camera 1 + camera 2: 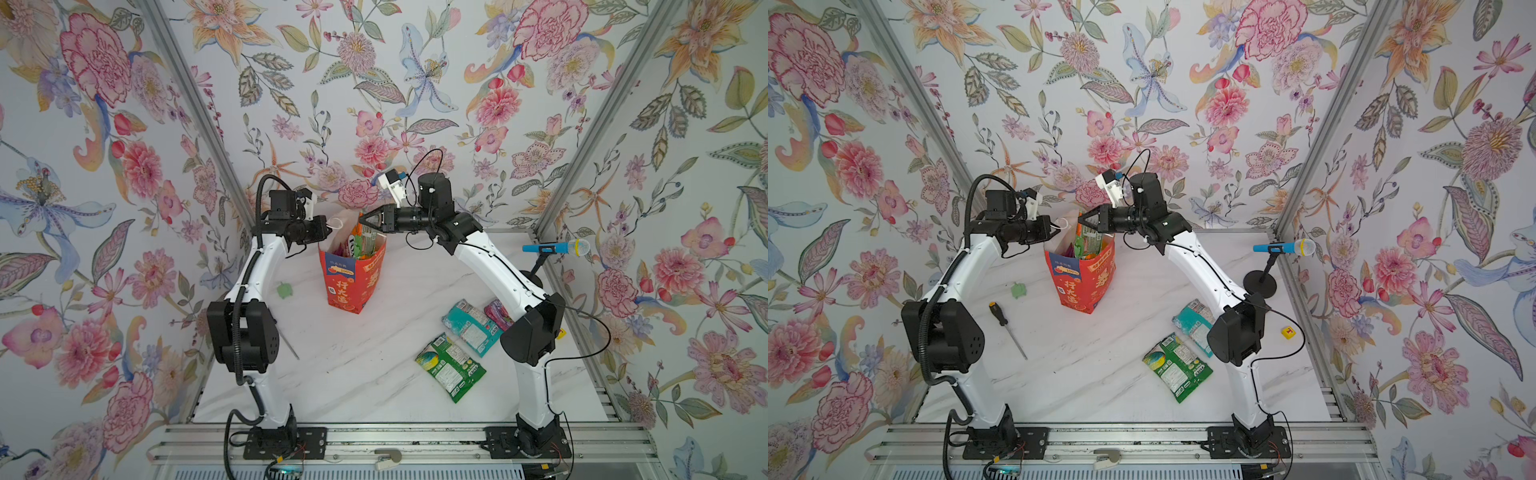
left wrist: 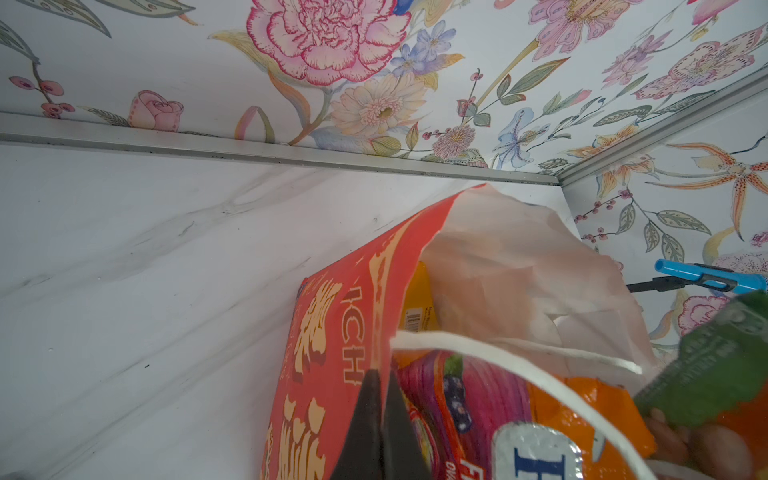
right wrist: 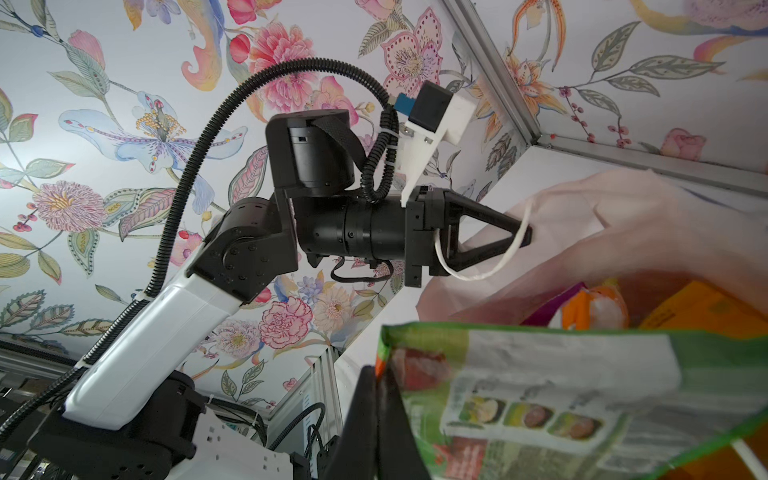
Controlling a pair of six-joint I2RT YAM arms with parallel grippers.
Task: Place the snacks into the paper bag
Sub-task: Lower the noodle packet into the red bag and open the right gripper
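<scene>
Paper bag [image 1: 349,286] stands upright on the worktop [image 1: 353,374], middle rear, mouth open. The left claw [image 1: 331,227] is closed on the bag's left rim. Both top views show its tips right of the wrist. The left wrist view shows the two fingers [image 2: 365,415] pinched together on the edge of the red wall. The right wrist view shows the same claw [image 3: 524,232] clamped on the white inner wall, with a white cord handle [image 3: 478,274] looped around it. The right claw [image 1: 363,217] reaches in from the right at the bag mouth, closed on an orange-green packet [image 1: 368,237]. The right wrist view shows this grip close up, with the fingers on the packet's edge near a corner and the printed label panel facing the lens. For the bag's contents, the top views give only a jumble of coloured edges. The left wrist view resolves a yellow packet [image 2: 417,303] against the red wall and a fruit-printed packet [image 2: 469,395] nearer the camera. Loose on the worktop, right of the bag and near the right arm, lie a teal packet [image 1: 471,326] and a green packet [image 1: 449,368] just in front of it. A purple packet [image 1: 498,313] beside the teal one shows in a top view, partly under the arm. A screwdriver [image 1: 1007,328] and a yellow cube [image 1: 1288,332] show clearly in a top view. A green blob [image 1: 285,289] lies left of the bag, apart from it. A microphone [image 1: 557,248] stands at the right rear edge.
</scene>
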